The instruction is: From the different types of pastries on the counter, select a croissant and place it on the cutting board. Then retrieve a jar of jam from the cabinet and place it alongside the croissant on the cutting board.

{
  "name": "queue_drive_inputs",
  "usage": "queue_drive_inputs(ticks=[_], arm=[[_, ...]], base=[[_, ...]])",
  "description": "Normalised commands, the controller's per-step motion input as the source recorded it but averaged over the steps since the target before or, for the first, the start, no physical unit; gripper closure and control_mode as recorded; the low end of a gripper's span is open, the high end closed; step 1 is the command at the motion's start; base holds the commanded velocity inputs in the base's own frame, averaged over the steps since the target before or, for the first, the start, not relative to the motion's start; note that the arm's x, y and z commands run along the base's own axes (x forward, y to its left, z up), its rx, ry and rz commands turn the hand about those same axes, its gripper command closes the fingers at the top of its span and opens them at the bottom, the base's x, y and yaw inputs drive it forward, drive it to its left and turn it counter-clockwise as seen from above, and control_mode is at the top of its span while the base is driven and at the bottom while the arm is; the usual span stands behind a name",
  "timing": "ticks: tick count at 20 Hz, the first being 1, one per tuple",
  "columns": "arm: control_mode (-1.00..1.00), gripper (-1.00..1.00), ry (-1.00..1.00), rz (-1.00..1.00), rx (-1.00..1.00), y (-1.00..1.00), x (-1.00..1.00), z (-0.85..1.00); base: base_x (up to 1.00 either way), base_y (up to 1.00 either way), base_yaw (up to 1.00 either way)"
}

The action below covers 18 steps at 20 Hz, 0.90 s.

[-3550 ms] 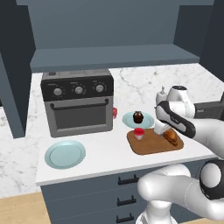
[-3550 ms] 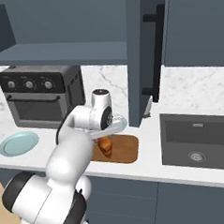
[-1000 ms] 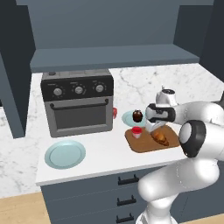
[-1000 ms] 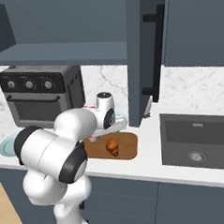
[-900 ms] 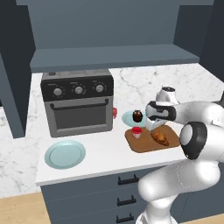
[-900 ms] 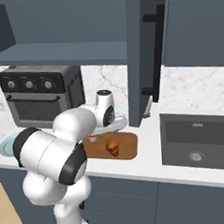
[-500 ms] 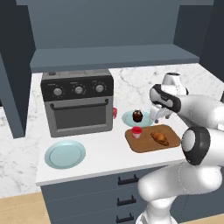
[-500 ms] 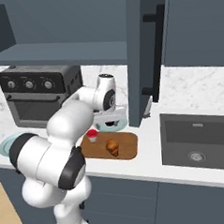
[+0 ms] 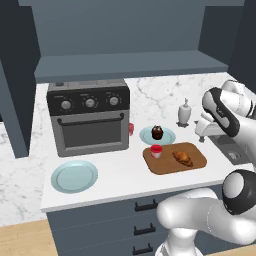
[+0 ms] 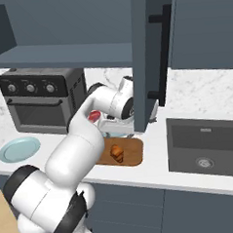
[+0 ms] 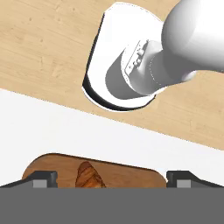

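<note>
Marble counter [image 9: 115, 172]: ridged golden croissant [image 9: 183, 158] on brown cutting board [image 9: 196, 163]; pincer [image 11: 112, 178] spread wide, empty.

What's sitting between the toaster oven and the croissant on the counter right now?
In the left base view, the jar of jam stands between the toaster oven and the croissant, at the left end of the cutting board.

Kitchen: toaster oven [image 9: 90, 121], sink [image 10: 206, 149], counter [image 9: 125, 175]
</note>
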Motion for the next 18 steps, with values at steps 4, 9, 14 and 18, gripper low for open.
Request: queue_drive_inputs(ticks=[4, 9, 14, 18], arm=[[-1.0, -1.0, 0.04, -0.01, 0.01, -0.01, -0.6, 0.0], [-1.0, -1.0, 0.02, 0.0, -0.01, 0.03, -0.67, -0.01], [-1.0, -1.0, 0.0, 0.0, 0.0, -0.02, -0.96, -0.1], [-1.0, -1.0, -0.01, 0.0, 0.0, -0.06, -1.0, -0.15]], base=[[0.0, 0.0, 0.0], [0.0, 0.0, 0.0], [0.0, 0.0, 0.0], [0.0, 0.0, 0.0]])
